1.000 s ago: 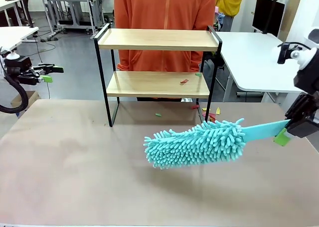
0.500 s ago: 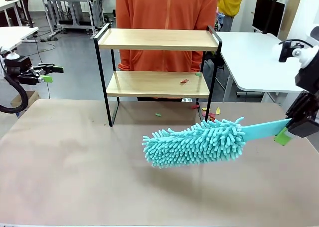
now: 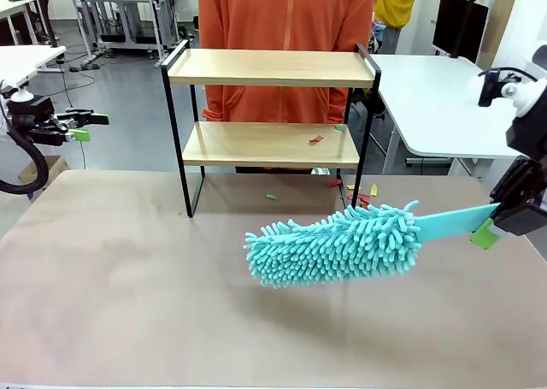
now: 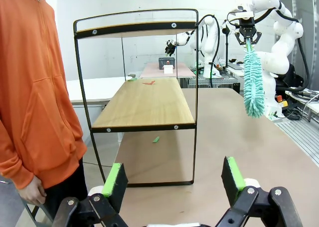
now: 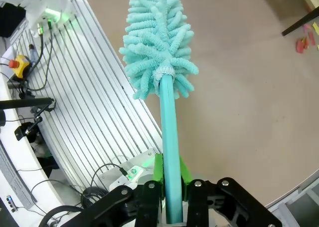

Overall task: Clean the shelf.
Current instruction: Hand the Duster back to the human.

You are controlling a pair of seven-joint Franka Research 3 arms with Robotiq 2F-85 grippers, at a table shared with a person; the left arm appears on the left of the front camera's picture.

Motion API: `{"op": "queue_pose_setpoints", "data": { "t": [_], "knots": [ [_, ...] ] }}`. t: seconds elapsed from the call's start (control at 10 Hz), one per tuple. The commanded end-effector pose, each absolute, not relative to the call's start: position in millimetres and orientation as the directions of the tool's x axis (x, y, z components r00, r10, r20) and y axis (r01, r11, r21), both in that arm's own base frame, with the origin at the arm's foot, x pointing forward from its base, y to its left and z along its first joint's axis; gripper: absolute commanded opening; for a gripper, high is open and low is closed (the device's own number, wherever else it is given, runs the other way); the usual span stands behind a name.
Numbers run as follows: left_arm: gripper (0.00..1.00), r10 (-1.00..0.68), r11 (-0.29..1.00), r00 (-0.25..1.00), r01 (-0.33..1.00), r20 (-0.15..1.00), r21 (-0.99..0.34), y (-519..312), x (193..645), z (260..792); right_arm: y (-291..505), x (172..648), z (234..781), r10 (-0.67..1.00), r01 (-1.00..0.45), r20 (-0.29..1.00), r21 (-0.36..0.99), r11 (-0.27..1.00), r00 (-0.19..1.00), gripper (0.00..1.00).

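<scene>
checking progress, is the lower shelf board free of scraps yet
No, small red and green scraps lie on the lower board of the shelf near its right end.

Turquoise duster [image 3: 338,244], light-wood shelf [image 3: 270,67] with black frame, orange hoodie [image 3: 285,17].

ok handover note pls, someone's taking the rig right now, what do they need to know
Right claw: shut on the teal duster handle, head held over the table, in front of the shelf.
Left claw: open, empty, off to the shelf's left.
Done: duster is in hand.
Left: small scraps lie on the lower board, more on the table by the right legs. Sweep them off.
</scene>
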State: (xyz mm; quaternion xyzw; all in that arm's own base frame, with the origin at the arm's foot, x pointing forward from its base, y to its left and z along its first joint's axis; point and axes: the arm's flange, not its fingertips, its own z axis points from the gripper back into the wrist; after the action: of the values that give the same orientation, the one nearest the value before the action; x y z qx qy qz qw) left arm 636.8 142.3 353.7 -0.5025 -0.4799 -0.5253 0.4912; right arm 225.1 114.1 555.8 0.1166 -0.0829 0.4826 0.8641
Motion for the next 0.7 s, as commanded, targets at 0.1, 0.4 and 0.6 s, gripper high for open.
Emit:
{"op": "queue_pose_setpoints", "data": {
  "t": [0.1,0.4,0.6],
  "knots": [
    [1.0,-0.1,-0.072,-0.006,0.997,0.995,-0.001,109,604,376,108,269,545,0.797,-0.897,0.417,0.136,0.419,0.436,0.13],
    [1.0,-0.112,-0.111,0.057,0.991,0.992,-0.07,61,541,387,101,300,520,0.777,-0.938,0.538,0.082,0.337,0.327,0.13],
    [1.0,-0.102,-0.115,0.112,0.986,0.988,-0.123,35,497,380,91,314,507,0.752,-0.965,0.62,0.034,0.261,0.225,0.13]
  ]
}}
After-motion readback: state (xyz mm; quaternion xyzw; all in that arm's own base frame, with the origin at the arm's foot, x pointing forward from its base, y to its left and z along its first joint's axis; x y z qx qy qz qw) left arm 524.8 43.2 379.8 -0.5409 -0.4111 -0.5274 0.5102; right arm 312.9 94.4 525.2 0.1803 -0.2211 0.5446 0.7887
